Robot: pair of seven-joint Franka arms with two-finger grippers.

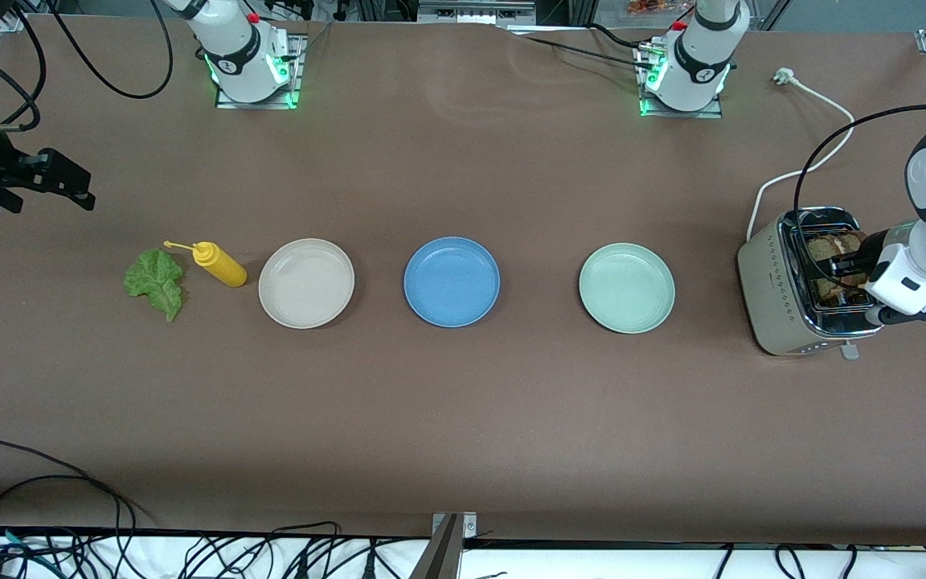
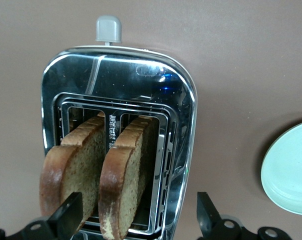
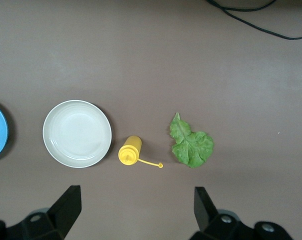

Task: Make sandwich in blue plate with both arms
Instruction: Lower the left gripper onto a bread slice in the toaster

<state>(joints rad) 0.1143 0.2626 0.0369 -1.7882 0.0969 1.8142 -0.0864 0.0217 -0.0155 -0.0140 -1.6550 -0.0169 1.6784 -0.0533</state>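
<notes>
blue plate (image 1: 452, 281), left hand (image 2: 136, 212) open over toaster (image 1: 784, 289)

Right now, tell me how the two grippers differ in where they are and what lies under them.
The left gripper hangs over the toaster, its fingers straddling the bread slices; the right gripper is up over the lettuce leaf and yellow squeeze bottle. The left gripper is low, just above the bread; the right gripper is well above the table. Both are open and hold nothing.
</notes>
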